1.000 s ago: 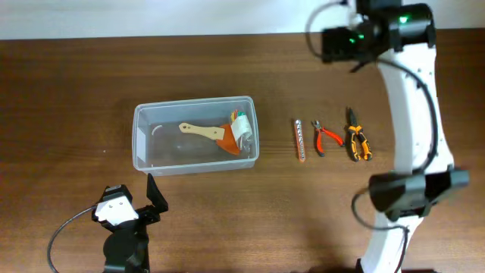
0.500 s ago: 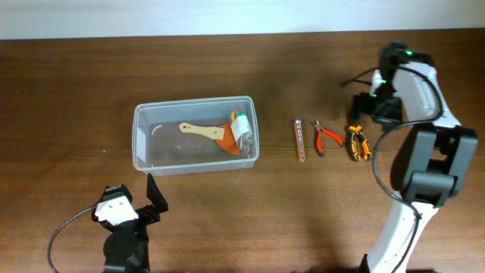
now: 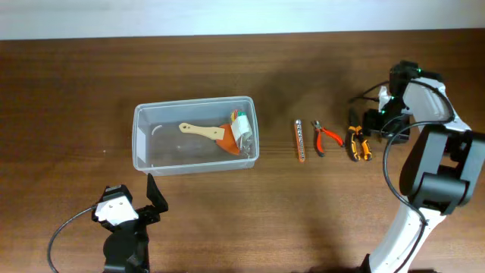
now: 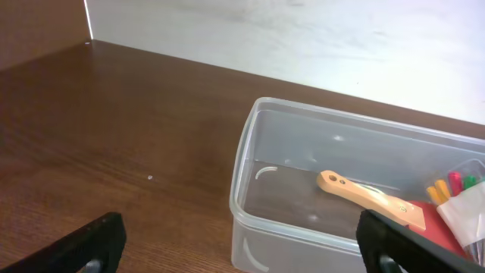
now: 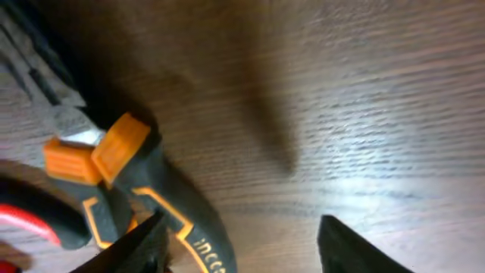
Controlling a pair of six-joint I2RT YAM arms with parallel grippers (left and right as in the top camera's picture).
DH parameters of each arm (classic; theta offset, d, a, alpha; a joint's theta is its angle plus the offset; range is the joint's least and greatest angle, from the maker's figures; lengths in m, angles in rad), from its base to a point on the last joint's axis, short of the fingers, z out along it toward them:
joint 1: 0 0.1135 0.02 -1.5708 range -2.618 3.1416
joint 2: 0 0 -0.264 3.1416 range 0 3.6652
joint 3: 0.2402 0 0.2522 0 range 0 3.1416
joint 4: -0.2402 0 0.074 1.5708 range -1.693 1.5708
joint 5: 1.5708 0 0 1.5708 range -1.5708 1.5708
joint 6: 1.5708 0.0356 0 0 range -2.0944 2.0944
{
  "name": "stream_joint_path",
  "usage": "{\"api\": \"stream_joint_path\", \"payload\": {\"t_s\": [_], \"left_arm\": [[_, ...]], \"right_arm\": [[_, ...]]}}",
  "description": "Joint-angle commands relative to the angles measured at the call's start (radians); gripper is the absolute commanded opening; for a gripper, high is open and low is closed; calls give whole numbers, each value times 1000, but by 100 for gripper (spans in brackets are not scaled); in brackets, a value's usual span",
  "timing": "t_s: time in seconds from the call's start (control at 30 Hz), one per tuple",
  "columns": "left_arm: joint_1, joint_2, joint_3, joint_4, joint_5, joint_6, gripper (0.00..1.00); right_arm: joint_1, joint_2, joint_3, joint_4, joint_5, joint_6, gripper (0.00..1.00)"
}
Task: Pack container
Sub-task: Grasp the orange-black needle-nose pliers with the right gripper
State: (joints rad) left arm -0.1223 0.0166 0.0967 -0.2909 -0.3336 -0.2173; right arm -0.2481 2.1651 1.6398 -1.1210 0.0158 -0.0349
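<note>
Container: lying just ahead of left pincer, well left of right pincer.
Look: showing clear walls, rounded corners, spatula inside.
Left pincer: sitting spread wide, gripping nothing.
Right pincer: hovering parted over pliers.

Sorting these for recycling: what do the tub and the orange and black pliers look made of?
The container looks like clear glossy plastic: the table shows through its walls. The pliers seem to have dull grey metal jaws and matte black-and-orange grips, probably rubber or plastic.
</note>
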Motion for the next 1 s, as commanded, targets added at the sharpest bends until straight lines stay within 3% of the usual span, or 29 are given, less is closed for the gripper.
{"api": "stream_joint_path", "payload": {"t_s": [0.0,0.17,0.33,0.63,0.7,0.77,0.9,0.97], "left_arm": [[-4,-5,-4,-1,-3,9,99],[-4,-5,-4,-1,-3,9,99],[-4,-5,-4,-1,-3,9,99],[-4,-5,-4,-1,-3,9,99],[-4,-5,-4,-1,-3,9,99],[-4,-5,-4,-1,-4,9,99],[-4,-5,-4,-1,-4,9,99],[-4,-5,-4,-1,-4,9,99]], "right_arm": [[6,38,-87,25,16,-10,62],[6,39,-99,36,-48,-11,63],[6,39,-99,32,-115,-104,74],[6,39,-99,9,-109,-126,73],[6,39,-99,20,-110,-122,62],[6,39,-99,26,-111,-121,44],[6,39,-99,29,-111,-114,39],[6,39,-99,26,-111,-114,30]]}}
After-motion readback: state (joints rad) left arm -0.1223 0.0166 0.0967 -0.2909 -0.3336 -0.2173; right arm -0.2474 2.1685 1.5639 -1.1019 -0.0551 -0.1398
